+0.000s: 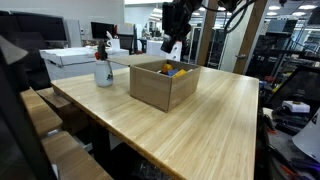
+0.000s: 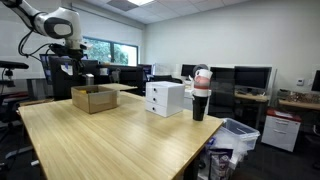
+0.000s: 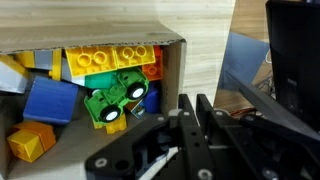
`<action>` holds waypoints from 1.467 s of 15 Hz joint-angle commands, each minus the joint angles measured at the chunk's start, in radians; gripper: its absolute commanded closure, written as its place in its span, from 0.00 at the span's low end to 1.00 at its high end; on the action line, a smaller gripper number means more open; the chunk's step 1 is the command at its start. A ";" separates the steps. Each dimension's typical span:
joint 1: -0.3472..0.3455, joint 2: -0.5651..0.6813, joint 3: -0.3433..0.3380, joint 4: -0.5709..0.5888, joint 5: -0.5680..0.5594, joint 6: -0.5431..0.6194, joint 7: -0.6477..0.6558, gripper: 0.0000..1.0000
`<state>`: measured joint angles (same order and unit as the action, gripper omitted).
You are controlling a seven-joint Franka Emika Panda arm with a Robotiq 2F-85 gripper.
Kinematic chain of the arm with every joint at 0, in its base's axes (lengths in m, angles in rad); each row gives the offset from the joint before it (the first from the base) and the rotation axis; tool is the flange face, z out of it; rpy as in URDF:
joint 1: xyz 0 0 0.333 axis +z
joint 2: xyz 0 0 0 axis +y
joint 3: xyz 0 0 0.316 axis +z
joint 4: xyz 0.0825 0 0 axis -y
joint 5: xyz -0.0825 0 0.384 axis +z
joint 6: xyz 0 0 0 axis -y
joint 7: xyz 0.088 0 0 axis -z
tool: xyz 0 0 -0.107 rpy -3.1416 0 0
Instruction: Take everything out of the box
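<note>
The brown cardboard box (image 1: pixel 160 88) (image 2: pixel 94 99) stands open-topped on the wooden table. In the wrist view its inside (image 3: pixel 175 70) holds several toys: a yellow block (image 3: pixel 112 58), a green toy car (image 3: pixel 115 98), a blue block (image 3: pixel 50 100) and an orange cube (image 3: pixel 30 140). A bit of yellow and orange toy (image 1: pixel 176 70) shows over the rim in an exterior view. My gripper (image 1: pixel 173 48) (image 2: pixel 78 74) (image 3: pixel 195 102) hangs above the box near one end wall. Its fingers are nearly shut, most likely on something thin.
A white cup with pens (image 1: pixel 103 70) stands beside the box, with white boxes (image 1: pixel 75 58) (image 2: pixel 165 97) farther along the table. A stack of cups (image 2: pixel 200 98) sits near the table edge. Desks, monitors and a bin (image 2: pixel 236 135) surround the table.
</note>
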<state>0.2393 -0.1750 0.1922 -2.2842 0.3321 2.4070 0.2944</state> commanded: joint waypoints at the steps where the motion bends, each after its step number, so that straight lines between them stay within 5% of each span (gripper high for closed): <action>1: -0.017 -0.083 -0.005 -0.055 0.038 0.032 0.010 0.93; 2: -0.019 -0.093 -0.008 -0.060 0.041 0.036 0.009 0.93; 3: -0.024 -0.104 -0.009 -0.067 0.030 0.033 0.016 0.62; 13: -0.047 -0.074 0.003 -0.090 -0.048 0.035 0.031 0.10; 14: -0.044 -0.073 0.002 -0.098 -0.039 0.034 0.029 0.39; 22: -0.039 -0.061 0.009 -0.143 -0.027 0.043 0.041 0.85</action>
<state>0.2092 -0.2338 0.1842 -2.3975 0.3050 2.4120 0.3002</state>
